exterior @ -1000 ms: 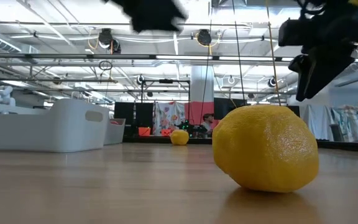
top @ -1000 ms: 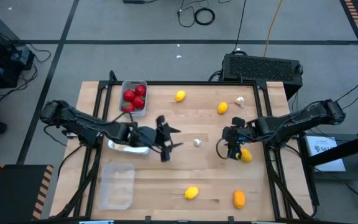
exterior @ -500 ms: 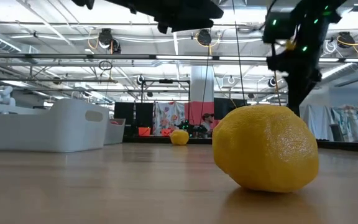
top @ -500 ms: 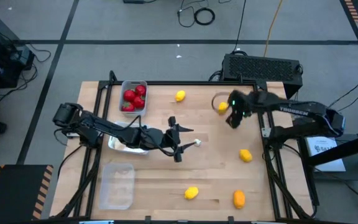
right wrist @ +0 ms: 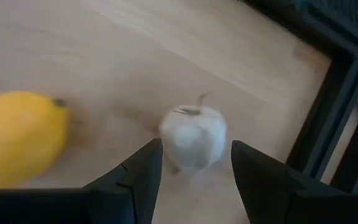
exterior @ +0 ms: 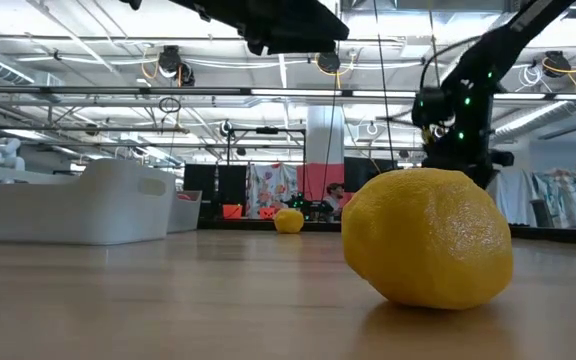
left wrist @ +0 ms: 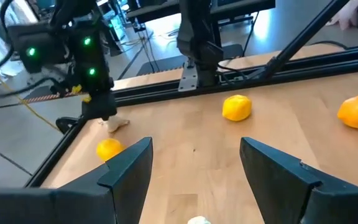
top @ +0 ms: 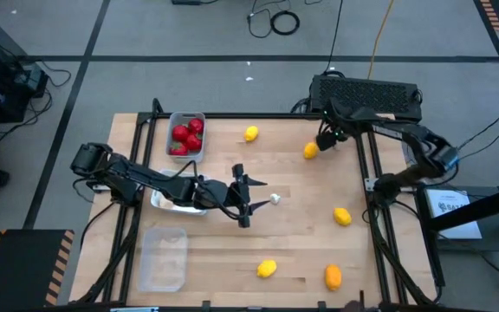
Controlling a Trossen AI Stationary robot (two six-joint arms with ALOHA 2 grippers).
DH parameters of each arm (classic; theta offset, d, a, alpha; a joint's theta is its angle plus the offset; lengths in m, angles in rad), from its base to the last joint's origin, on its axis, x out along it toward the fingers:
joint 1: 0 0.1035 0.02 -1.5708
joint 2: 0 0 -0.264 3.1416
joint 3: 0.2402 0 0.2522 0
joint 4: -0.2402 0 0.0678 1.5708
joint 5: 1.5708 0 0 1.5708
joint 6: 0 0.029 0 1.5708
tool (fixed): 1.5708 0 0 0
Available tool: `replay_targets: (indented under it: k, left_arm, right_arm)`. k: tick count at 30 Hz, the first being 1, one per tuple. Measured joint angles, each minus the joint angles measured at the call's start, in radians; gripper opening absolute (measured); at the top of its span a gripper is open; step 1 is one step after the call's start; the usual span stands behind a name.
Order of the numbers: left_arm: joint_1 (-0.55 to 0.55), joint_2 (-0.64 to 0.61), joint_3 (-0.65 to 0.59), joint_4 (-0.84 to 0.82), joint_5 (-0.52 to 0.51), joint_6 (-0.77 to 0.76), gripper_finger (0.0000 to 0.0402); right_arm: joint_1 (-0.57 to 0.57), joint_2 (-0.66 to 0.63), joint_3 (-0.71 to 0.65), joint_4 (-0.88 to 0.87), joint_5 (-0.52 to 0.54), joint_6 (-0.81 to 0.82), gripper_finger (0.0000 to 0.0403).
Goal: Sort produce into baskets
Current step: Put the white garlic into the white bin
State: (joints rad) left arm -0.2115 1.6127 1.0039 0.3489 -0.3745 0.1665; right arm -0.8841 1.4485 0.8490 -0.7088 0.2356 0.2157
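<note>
My left gripper (top: 251,201) is open at the table's middle, with a whitish garlic bulb (top: 275,198) just ahead of its fingertips; the bulb shows at the lower edge of the left wrist view (left wrist: 197,219). My right gripper (top: 328,139) is open at the far right, low over a second garlic bulb (right wrist: 193,137), one finger on either side and apart from it. A yellow lemon (top: 310,150) lies beside that bulb. The grey basket (top: 187,121) holds red fruits. The white basket (top: 165,203) lies under my left arm. The clear basket (top: 163,258) sits at the near left.
Loose on the table are a lemon at the far middle (top: 251,133), a lemon at the right (top: 342,217), a lemon near the front (top: 267,269) and an orange one (top: 333,276). A black frame rail (right wrist: 328,118) runs close beside the far garlic.
My right gripper has left the lemon at the table's right and swung toward the far edge, coming down over the far garlic bulb. My left gripper has moved toward the table's right, up to the middle garlic bulb. No produce has moved.
</note>
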Motion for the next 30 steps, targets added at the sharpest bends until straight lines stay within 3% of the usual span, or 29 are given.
replay_targets:
  k: [8, 16, 20, 30]
  left_arm:
    - [0.001, 0.000, 0.000, 0.000, 0.010, 0.005, 0.0250]
    - [0.001, 0.000, 0.000, -0.001, 0.010, 0.005, 0.0250]
    - [0.001, 0.000, 0.000, -0.002, 0.010, 0.005, 0.0250]
    - [0.001, 0.000, 0.000, -0.002, 0.011, 0.004, 0.0250]
  right_arm:
    - [-0.065, 0.088, 0.037, -0.014, -0.015, -0.034, 0.0184]
    - [-0.126, 0.092, 0.039, -0.015, -0.086, -0.046, 0.0184]
    - [-0.130, 0.092, 0.035, -0.006, -0.135, -0.027, 0.0184]
    - [-0.101, 0.115, 0.024, 0.007, -0.115, 0.007, 0.0183]
